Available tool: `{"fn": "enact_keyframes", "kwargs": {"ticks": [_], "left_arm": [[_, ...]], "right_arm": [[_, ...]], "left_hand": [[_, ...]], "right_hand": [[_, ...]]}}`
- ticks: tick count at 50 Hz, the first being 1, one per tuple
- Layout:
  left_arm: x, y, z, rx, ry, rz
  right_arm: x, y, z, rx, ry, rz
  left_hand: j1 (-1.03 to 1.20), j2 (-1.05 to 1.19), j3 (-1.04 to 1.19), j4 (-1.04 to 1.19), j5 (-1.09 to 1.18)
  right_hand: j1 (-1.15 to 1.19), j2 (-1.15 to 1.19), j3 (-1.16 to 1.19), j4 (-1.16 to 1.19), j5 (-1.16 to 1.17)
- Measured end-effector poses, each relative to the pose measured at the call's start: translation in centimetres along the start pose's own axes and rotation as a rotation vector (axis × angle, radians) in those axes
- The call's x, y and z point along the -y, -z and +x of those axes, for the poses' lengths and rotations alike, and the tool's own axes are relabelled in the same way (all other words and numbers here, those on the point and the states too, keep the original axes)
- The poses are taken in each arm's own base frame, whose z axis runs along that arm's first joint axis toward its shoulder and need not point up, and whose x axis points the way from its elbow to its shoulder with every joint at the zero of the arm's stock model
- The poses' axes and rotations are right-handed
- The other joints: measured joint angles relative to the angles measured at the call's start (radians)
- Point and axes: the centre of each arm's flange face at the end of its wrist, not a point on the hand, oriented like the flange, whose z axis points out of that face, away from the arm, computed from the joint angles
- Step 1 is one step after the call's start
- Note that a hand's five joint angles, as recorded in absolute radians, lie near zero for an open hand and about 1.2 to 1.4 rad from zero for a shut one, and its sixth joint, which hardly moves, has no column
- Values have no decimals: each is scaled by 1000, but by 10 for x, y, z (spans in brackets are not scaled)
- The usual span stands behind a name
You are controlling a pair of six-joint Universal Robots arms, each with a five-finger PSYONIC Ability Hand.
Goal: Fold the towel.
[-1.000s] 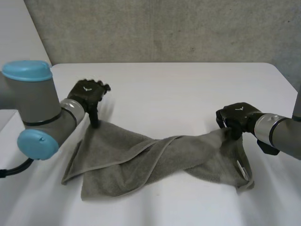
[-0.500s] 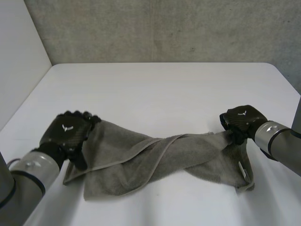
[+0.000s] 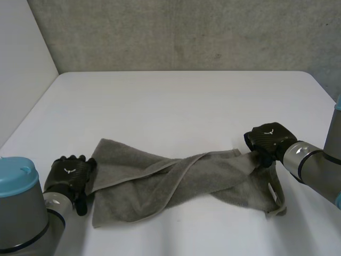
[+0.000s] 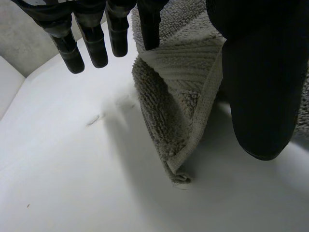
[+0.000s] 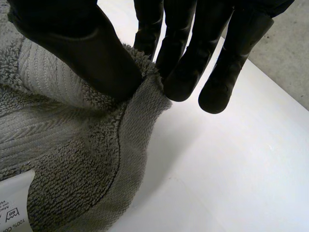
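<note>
on the white worktop (image 3: 176, 101), a twisted grey towel (image 3: 160, 184) lies between both hands; left hand (image 3: 68, 178) fingers are open at one end corner, right hand (image 3: 269, 140) fingers pinch the opposite edge.

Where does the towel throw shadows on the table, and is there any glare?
Left wrist view: soft shadow beside the towel corner on the table. Right wrist view: faint shadow beside the folded edge. Head view: even light, no glare.

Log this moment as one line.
task: fold towel | left hand: open at towel, left end | right hand: pinches towel, right end | towel: twisted in middle, on table
</note>
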Motion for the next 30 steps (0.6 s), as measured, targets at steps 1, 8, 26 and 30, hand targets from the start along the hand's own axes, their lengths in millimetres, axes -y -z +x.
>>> {"fn": "enact_keyframes", "kwargs": {"ticks": [1,8,26,30], "left_arm": [[0,0,0,2,1,2],[4,-10,0,16,10,51],[27,-29,-4,52,37,179],[32,-30,-12,66,46,194]], "right_arm": [[0,0,0,0,1,0],[-2,0,-2,6,26,-6],[2,3,0,-5,46,6],[11,8,6,-26,52,29]], "left_hand": [[1,0,0,0,0],[30,30,30,29,30],[541,541,541,536,533],[715,715,715,712,708]], "right_hand": [[0,0,0,0,0],[0,0,0,0,0],[0,0,0,0,0],[0,0,0,0,0]]}}
